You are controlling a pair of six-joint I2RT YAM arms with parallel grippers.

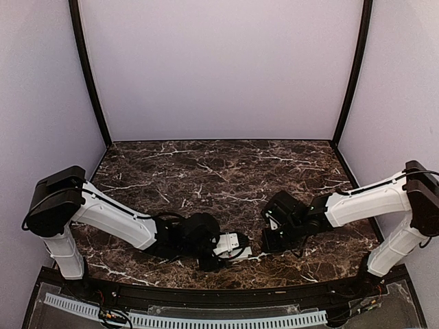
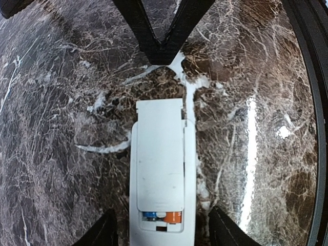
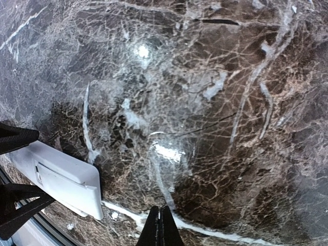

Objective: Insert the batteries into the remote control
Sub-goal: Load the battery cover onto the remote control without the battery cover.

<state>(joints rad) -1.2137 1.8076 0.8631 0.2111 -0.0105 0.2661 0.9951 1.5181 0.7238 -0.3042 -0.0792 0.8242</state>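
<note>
two batteries show only by left wrist; left tool released astride remote, right tool clenched.

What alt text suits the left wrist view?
A white remote control lies back-up on a marble table, its cover part-way on, with a blue battery and an orange battery showing at the near end. The left fingers flank it without touching.
</note>
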